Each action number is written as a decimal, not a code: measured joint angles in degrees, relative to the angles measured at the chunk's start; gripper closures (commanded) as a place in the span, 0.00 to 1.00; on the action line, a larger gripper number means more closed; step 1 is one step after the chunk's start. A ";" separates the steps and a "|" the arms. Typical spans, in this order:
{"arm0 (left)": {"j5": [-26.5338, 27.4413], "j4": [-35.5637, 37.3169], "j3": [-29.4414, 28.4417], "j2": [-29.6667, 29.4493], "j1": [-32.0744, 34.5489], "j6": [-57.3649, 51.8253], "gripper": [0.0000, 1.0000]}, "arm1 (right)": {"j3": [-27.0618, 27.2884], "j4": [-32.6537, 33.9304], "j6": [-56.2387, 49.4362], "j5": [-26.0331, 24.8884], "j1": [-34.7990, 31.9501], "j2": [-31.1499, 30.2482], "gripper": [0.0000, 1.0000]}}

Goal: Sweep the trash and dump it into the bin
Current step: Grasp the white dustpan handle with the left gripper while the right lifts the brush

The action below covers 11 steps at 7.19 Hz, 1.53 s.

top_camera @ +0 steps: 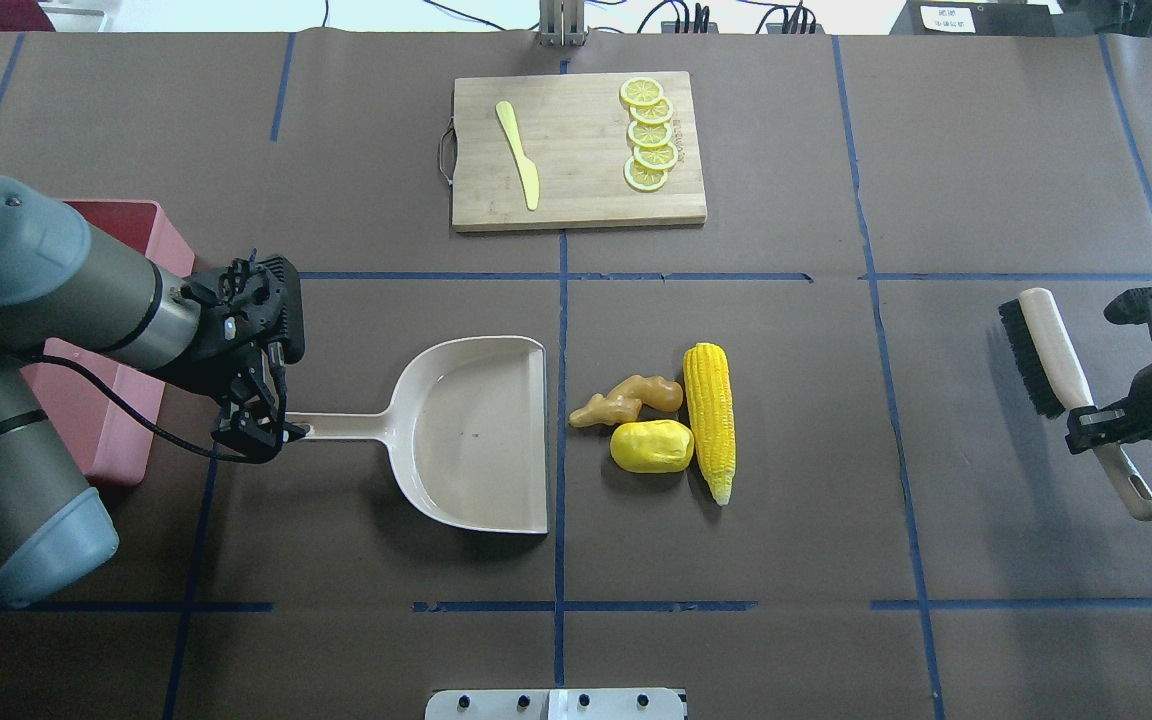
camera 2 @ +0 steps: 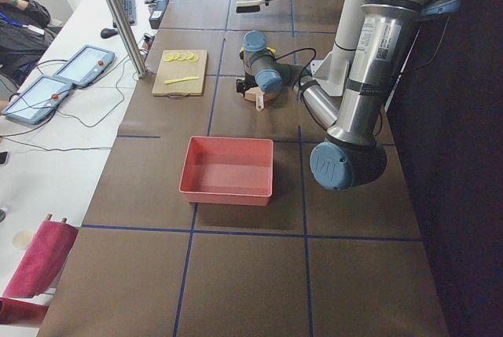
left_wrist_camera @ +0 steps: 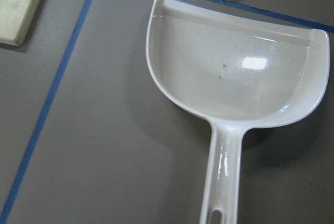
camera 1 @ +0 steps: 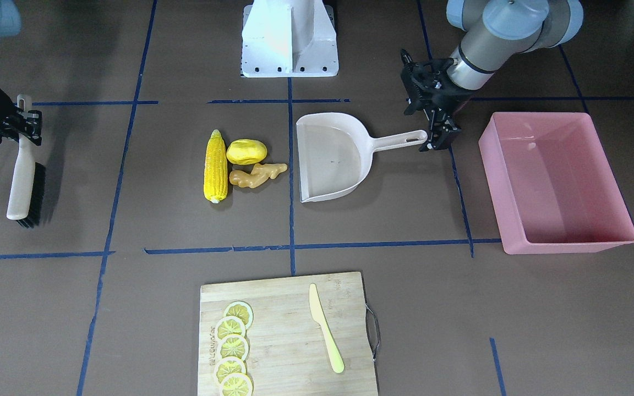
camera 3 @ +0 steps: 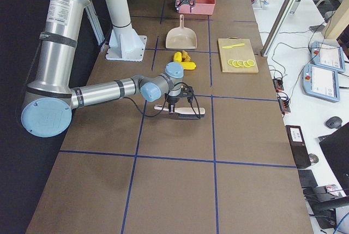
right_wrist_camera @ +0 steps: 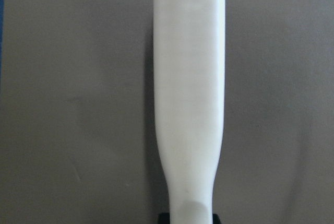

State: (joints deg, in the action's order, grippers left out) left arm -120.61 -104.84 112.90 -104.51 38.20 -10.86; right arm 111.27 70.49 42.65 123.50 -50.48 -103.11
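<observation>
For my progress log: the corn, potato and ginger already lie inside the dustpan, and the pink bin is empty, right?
No: the overhead view shows the corn, potato and ginger outside the dustpan, beside its open mouth. The pink bin is empty.

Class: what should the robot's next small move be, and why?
Probably bring the open left gripper to the dustpan's handle and grip it, ready for the sweep: the corn, the potato and ginger lie just off the open edge of the dustpan, with the brush well away.
</observation>
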 measured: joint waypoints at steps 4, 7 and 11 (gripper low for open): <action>4.40 2.37 -2.60 -3.79 -4.36 -0.30 0.00 | 0.00 0.00 -0.03 0.09 0.03 -0.01 1.00; 4.55 2.07 -5.85 -5.51 -4.68 -0.30 0.00 | 0.00 0.00 -0.03 0.15 0.03 -0.06 1.00; 4.51 1.88 -8.75 -5.71 -6.69 -0.36 0.01 | 0.00 0.00 -0.03 0.14 0.03 -0.08 1.00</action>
State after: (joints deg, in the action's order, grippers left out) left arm -116.10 -102.97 104.15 -110.22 31.51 -11.22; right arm 111.27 70.49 42.63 123.64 -50.45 -103.18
